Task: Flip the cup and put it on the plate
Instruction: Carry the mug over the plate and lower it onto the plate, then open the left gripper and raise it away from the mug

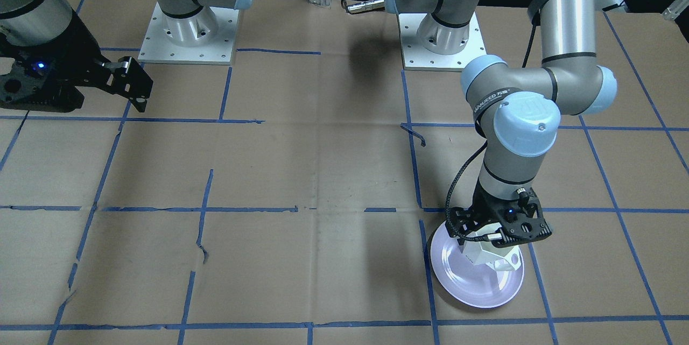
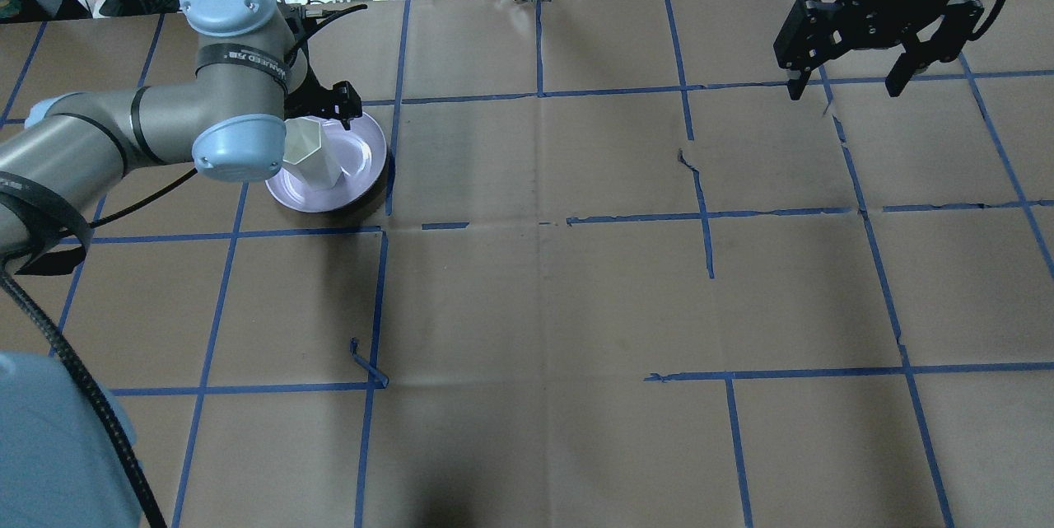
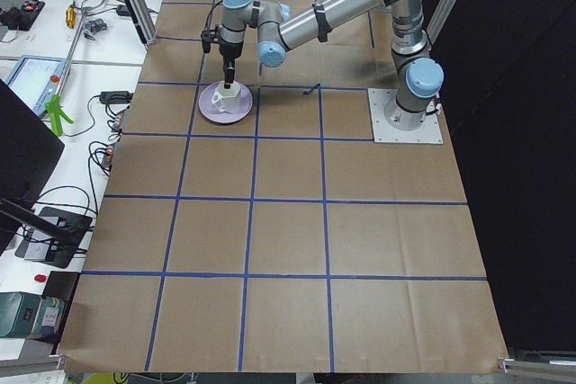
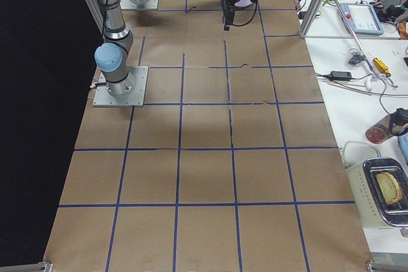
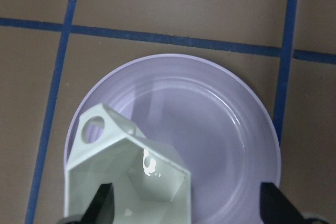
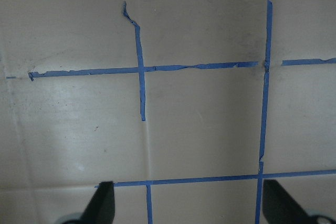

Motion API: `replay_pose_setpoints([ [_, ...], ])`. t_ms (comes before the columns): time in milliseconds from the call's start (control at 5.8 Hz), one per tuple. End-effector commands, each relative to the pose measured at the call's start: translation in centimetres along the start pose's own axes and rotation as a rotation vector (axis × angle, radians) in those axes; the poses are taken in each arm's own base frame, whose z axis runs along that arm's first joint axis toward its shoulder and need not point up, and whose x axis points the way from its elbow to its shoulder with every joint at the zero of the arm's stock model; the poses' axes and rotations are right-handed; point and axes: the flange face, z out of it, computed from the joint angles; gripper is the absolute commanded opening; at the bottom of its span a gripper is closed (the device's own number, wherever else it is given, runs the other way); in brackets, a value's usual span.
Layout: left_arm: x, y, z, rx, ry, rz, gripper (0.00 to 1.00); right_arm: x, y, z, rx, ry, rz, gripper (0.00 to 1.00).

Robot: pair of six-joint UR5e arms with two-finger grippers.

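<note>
The white faceted cup (image 1: 492, 259) stands upright on the lavender plate (image 1: 457, 272), mouth up, off the plate's centre. In the left wrist view the cup (image 5: 131, 166) shows its open mouth and frame handle, with the plate (image 5: 226, 129) under it. My left gripper (image 5: 189, 205) hangs just above it, open; one fingertip (image 5: 105, 203) overlaps the cup's mouth, the other is far off to the side. From overhead the left gripper (image 2: 325, 112) covers part of the cup (image 2: 311, 153) and plate (image 2: 366, 157). My right gripper (image 2: 846, 83) is open and empty, raised at the far right.
Brown paper with a grid of blue tape (image 2: 700, 215) covers the table. The two arm bases (image 1: 188, 33) stand on metal plates at the robot's side. Operators' benches with cables and tools (image 3: 54, 69) run along the far table edge.
</note>
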Motion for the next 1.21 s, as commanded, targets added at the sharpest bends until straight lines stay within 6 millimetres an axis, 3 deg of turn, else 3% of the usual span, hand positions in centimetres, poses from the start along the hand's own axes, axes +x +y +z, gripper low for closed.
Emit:
replay_pose_setpoints([
  [0, -0.5, 0.4, -9.4, -0.103, -0.003, 0.015, 1.00, 0.0, 0.0, 0.0, 0.000, 0.000, 0.000, 1.00],
  [345, 2.9, 4.3, -15.7, -0.205, 0.113, 0.071, 1.00, 0.0, 0.0, 0.0, 0.000, 0.000, 0.000, 1.00],
  [517, 3.4, 5.9, -17.8, -0.210, 0.109, 0.091, 1.00, 0.0, 0.0, 0.0, 0.000, 0.000, 0.000, 1.00],
  [690, 3.1, 6.9, -18.9, -0.230, 0.100, 0.090, 1.00, 0.0, 0.0, 0.0, 0.000, 0.000, 0.000, 1.00],
  [1034, 3.2, 7.3, -19.5, -0.225, 0.099, 0.094, 1.00, 0.0, 0.0, 0.0, 0.000, 0.000, 0.000, 1.00],
])
